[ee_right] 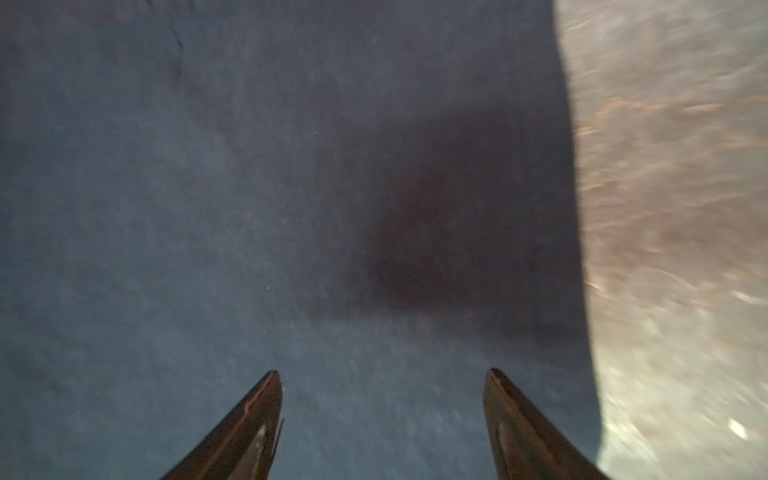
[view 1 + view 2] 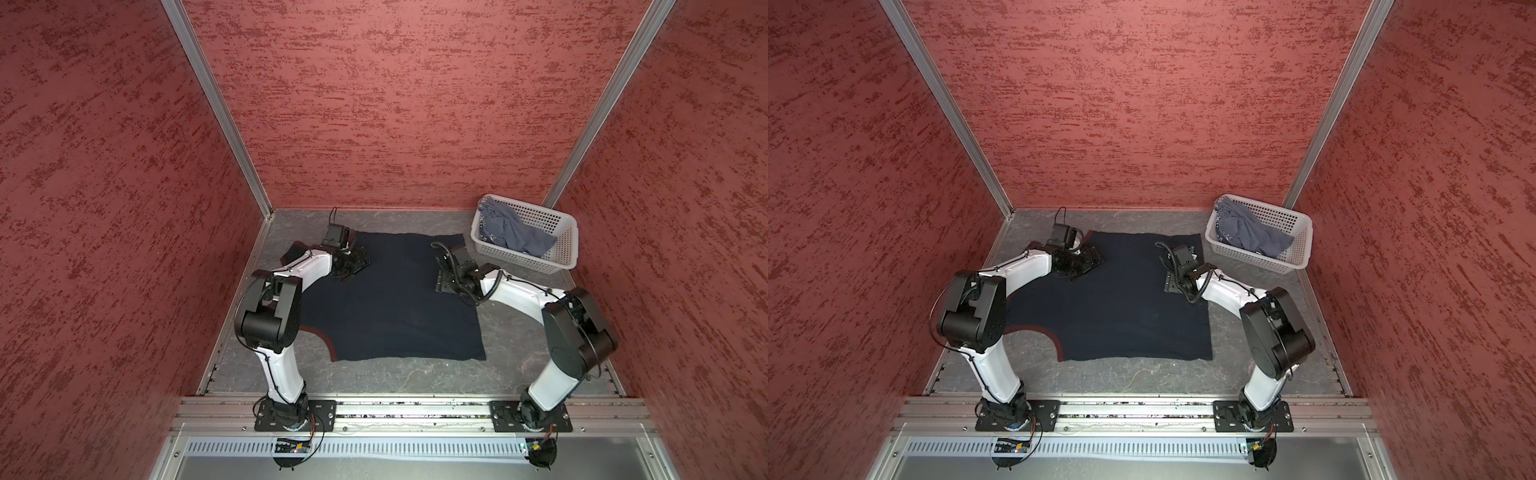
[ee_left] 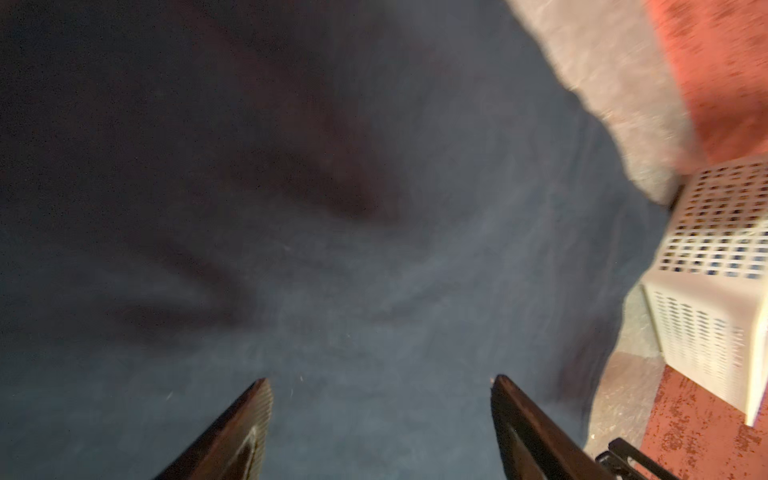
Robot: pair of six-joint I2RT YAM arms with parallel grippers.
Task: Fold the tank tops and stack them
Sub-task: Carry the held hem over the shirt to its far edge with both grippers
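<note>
The navy top (image 2: 386, 303) (image 2: 1113, 307) lies spread flat in the middle of the tabletop (image 2: 415, 374), its plain side up. Its hem edge runs along the 3 o'clock side. A curved armhole with reddish trim (image 2: 328, 340) is cut into its 7 o'clock corner. A strap end shows at 10 o'clock, past the left arm.

The left claw (image 2: 359, 266) (image 3: 380, 380) hangs over the navy top's 10 o'clock part. Its jaws stand well apart with only cloth showing between the fingers (image 3: 249, 415). The left wrist view is blurred, but the tips are clear of the cloth.

The right claw (image 2: 442, 278) (image 1: 382, 372) is over the navy top's 2 o'clock part, close to the hem edge. It is likewise spread wide and grips nothing. That view is blurred as well, and contact cannot be told.

The grey top (image 2: 513, 232) (image 2: 1250, 230) lies crumpled in the basket (image 2: 569, 249) (image 2: 1304, 245). The basket is white and perforated and sits at 2 o'clock on the tabletop, just beside the navy top's far right corner. Any print on the navy top is out of sight, but a speckled whitish print shows on the grey top's left part.
</note>
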